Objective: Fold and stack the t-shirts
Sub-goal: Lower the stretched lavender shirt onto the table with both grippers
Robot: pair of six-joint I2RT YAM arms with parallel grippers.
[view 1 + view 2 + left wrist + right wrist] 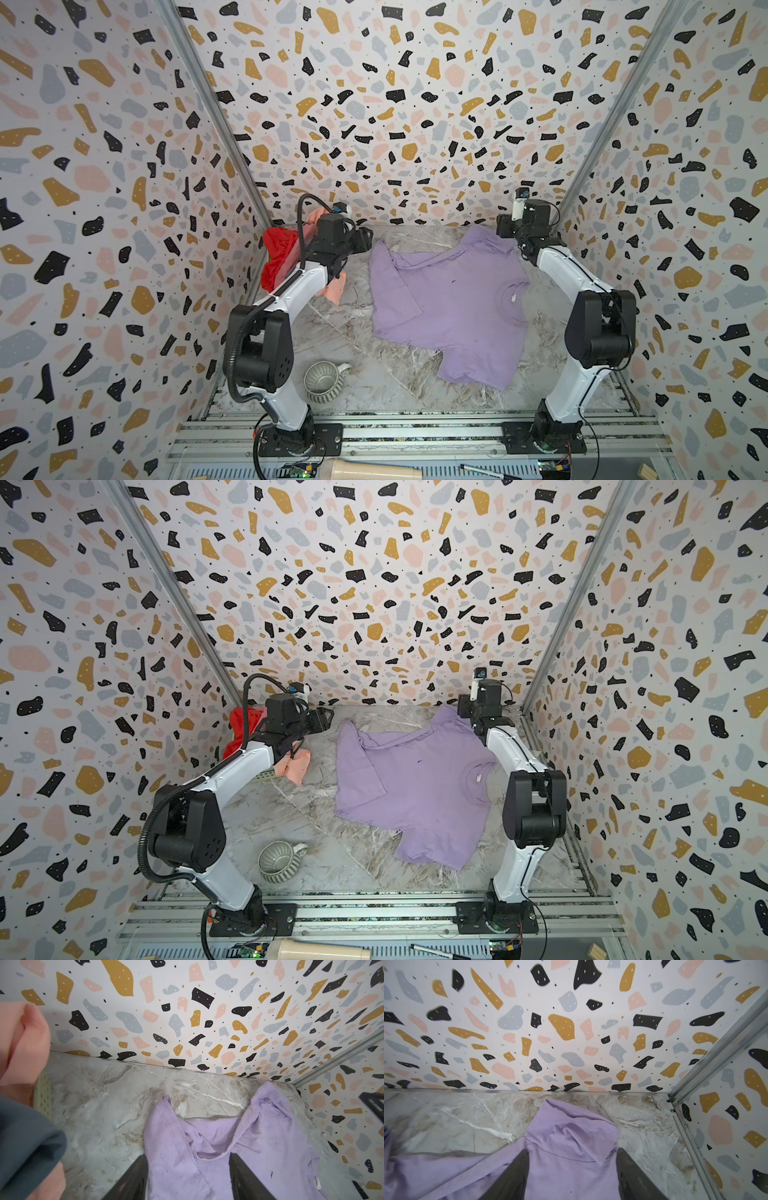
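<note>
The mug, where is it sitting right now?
In both top views the mug stands at the table's near left, beside the left arm's base, apart from the lilac shirt to its right.

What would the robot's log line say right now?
lilac t-shirt: spread out, unfolded | left pincer: open | right pincer: open

Mug [322,380] on table [353,332], left of t-shirt [449,299]
</note>
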